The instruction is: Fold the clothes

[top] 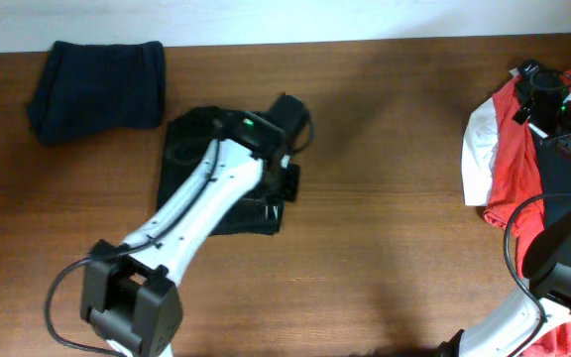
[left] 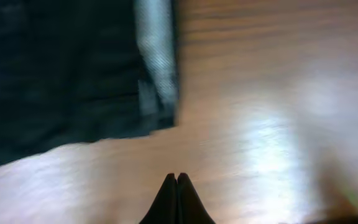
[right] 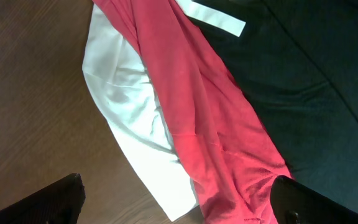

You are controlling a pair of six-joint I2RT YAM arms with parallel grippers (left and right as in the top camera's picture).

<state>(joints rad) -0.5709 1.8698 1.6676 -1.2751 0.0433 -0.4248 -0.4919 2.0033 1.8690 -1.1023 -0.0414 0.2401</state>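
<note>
A dark folded garment lies mid-table, partly under my left arm; its edge with a grey band shows in the left wrist view. My left gripper is shut and empty over bare wood just off the garment's corner. A folded navy garment lies at the back left. A pile of red, white and dark clothes lies at the right edge. My right gripper is open above that pile, over the red cloth and white cloth, beside a dark cloth.
The brown wooden table stretches between the dark garment and the right pile. A pale wall strip runs along the back edge. A black cable loops by the right arm's base.
</note>
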